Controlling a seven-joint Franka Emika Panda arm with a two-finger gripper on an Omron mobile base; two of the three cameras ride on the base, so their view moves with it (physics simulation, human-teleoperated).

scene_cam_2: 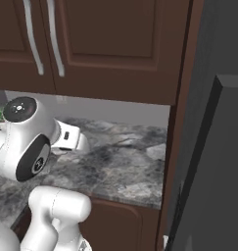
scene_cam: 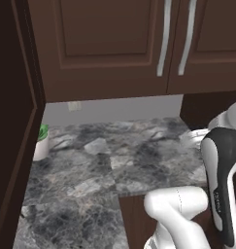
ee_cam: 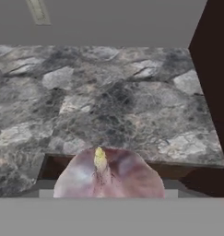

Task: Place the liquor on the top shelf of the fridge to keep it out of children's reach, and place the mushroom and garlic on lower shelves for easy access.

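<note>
The garlic (ee_cam: 109, 177), a pinkish-white bulb with a yellowish tip, sits very close in the hand view at the bottom centre and covers the fingertips. My gripper (scene_cam_2: 82, 143) holds it over the front edge of the marble counter (ee_cam: 113, 101). The silver-grey fridge (scene_cam_2: 216, 157) stands at the right of the right base view, past a dark brown side panel (scene_cam_2: 178, 122). Its inside and shelves are hidden from here. The liquor and the mushroom are out of view.
Dark brown upper cabinets with silver bar handles (scene_cam: 163, 39) hang low over the counter. A green plant in a white pot (scene_cam: 41, 142) stands at the counter's far left against a tall brown panel. A wall outlet (scene_cam: 74, 105) sits under the cabinets.
</note>
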